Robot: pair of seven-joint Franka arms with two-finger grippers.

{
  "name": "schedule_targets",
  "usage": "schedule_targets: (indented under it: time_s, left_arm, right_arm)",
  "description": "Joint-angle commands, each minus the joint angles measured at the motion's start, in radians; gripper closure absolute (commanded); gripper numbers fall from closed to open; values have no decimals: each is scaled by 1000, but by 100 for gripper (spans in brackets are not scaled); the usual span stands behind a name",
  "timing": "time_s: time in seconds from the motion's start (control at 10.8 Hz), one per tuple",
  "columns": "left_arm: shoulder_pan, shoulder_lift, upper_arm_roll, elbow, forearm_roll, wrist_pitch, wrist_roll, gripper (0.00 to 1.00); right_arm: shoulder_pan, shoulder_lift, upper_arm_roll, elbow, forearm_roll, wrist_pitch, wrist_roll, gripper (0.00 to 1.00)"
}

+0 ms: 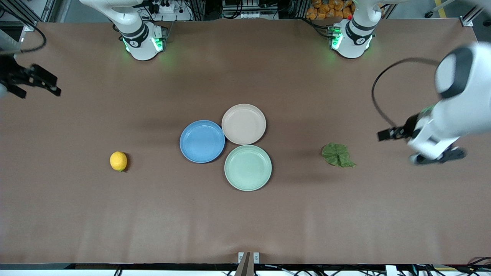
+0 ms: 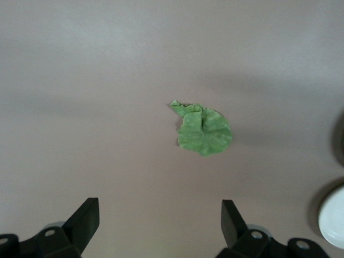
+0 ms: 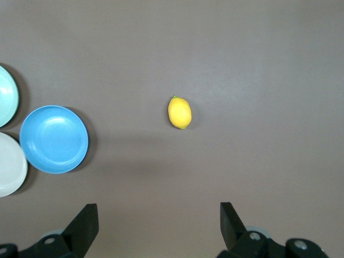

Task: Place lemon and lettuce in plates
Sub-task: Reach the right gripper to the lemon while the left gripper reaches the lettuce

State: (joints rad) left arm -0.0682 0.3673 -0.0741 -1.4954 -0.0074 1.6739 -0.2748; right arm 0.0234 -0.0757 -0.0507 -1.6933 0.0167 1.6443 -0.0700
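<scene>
The lemon [image 1: 118,161] lies on the table toward the right arm's end; it also shows in the right wrist view [image 3: 179,112]. The lettuce [image 1: 337,155] lies flat toward the left arm's end and shows in the left wrist view [image 2: 207,131]. The blue plate [image 1: 202,141] and the beige-pink plate [image 1: 243,124] sit empty at the table's middle, touching. My right gripper [image 1: 38,81] [image 3: 159,210] hangs open and empty high over the table's end, away from the lemon. My left gripper [image 1: 439,157] is open and empty above the table beside the lettuce [image 2: 160,207].
A pale mint green plate [image 1: 247,167] sits empty against the other two, nearest the front camera. The right wrist view shows the blue plate [image 3: 54,139] with the other two plates at its edge. A pale plate rim [image 2: 332,220] shows at the left wrist view's edge.
</scene>
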Motion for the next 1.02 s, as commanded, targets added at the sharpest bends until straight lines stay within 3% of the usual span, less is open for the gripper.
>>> schedule_targets:
  time_s: [0.0,0.37,0.74,0.93]
  left_arm:
    - [-24,106,-3,5,-11,79,20,0]
    - [-65,214,-3,-82,-8,242,13,0]
    - [-51,294,-6,-100,-11,311,22,0]
    - [-54,318,-6,-102,-11,326,22,0]
  right_arm:
    - [-10,5,8,-181,-14,189,-14,0]
    - [23,133,8,-454,-17,634,-17,0]
    - [33,308,6,-465,-150,828,-16,0]
    - [33,375,-1,-456,-152,896,-19,0]
